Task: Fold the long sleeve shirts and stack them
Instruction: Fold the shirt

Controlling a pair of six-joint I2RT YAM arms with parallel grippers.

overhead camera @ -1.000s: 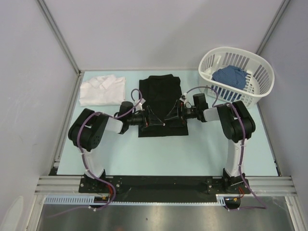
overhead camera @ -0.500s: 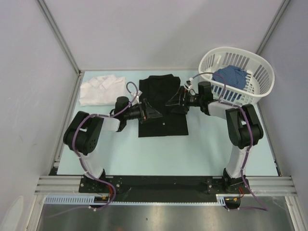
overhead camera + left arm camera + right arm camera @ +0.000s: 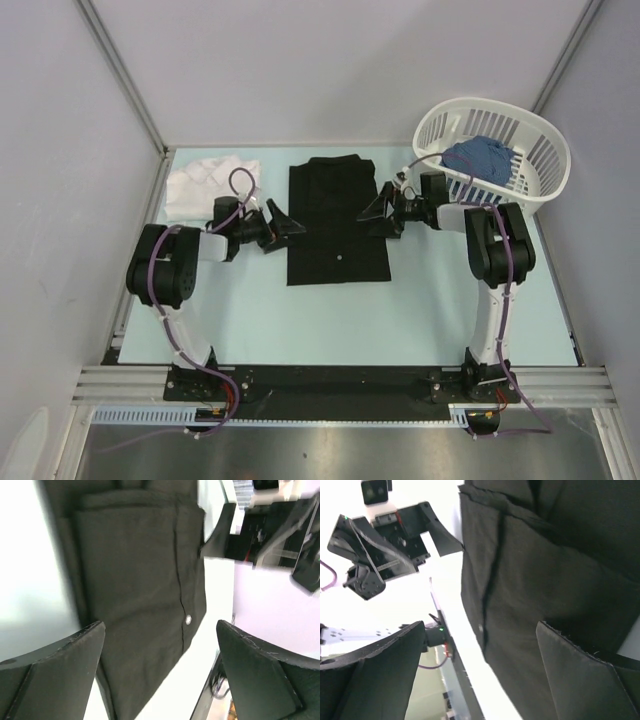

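The black shirt (image 3: 336, 215) lies folded flat as a rectangle in the middle of the table, with a small white button showing; it fills both wrist views (image 3: 135, 580) (image 3: 555, 595). The white shirt (image 3: 205, 183) lies folded at the far left. My left gripper (image 3: 288, 223) is open and empty just off the black shirt's left edge. My right gripper (image 3: 372, 211) is open and empty at its right edge. Neither holds cloth.
A white slatted basket (image 3: 535, 140) with blue cloth (image 3: 480, 160) inside stands at the far right corner, close behind my right arm. The pale blue table (image 3: 330, 320) ends at walls on the left, back and right.
Both grippers have moved outward and toward the back, off the black shirt to its side edges. The shirt now lies flat and uncovered.
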